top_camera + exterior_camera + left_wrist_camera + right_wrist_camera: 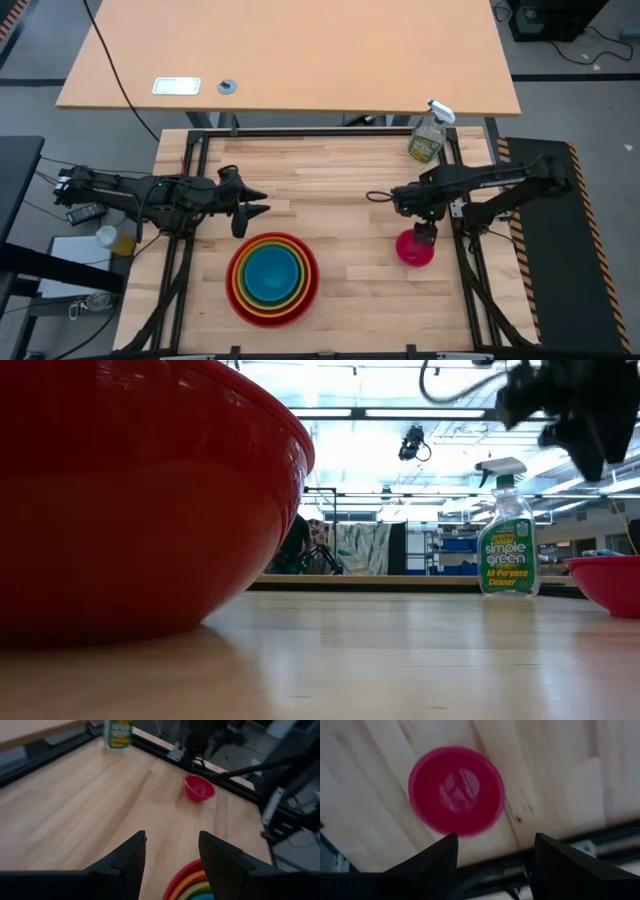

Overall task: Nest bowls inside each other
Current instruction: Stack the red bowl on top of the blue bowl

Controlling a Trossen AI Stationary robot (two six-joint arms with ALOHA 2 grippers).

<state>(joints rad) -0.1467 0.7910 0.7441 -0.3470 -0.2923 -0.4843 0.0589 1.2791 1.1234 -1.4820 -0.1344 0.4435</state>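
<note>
Bowls are seen in two places on the wooden table [330,190]. Four of them are nested near the table's front edge, left of centre: the red bowl [306,296] is outermost, with the orange bowl [240,288], the lime green bowl [298,284] and the blue bowl [270,273] stacked inside it in that order. The small magenta-pink bowl [412,252] is set apart by itself, upright, near the right edge of the table.

The right gripper [426,234] is held directly above the pink bowl, its jaws spread with nothing between them; from the right wrist view the bowl is seen from above, clear of both fingers. The left gripper [248,211] is positioned just behind the nested stack, its jaws also spread and holding nothing.

A clear spray bottle [429,133] with a green label is placed upright at the far right corner of the table.
</note>
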